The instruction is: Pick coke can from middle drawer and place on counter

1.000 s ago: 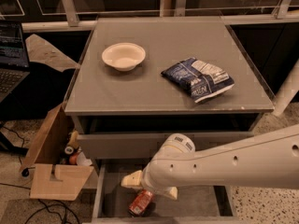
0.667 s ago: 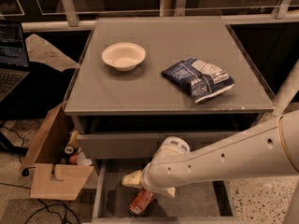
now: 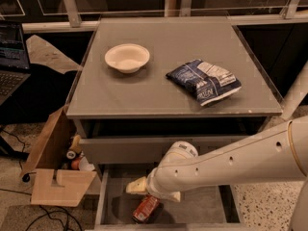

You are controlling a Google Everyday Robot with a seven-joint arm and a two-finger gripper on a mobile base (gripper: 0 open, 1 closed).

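Observation:
The coke can (image 3: 146, 209) lies on its side on the grey floor of the open middle drawer (image 3: 204, 208), near its front left. My gripper (image 3: 155, 192) hangs just above the can's far end, inside the drawer opening. Its two pale fingers (image 3: 136, 186) stand apart, one to the left and one to the right of the wrist, and hold nothing. My white arm comes in from the right edge. The counter (image 3: 159, 88) is the grey top of the cabinet above.
A white bowl (image 3: 127, 57) and a blue-and-white chip bag (image 3: 203, 81) sit on the counter. The closed upper drawer front (image 3: 144, 148) overhangs the open drawer. An open cardboard box (image 3: 53, 177) with small items stands at the left, with a laptop (image 3: 9, 57) behind it.
My forearm has tilted up more steeply toward the right edge. The gripper stays over the can, and the can has not moved.

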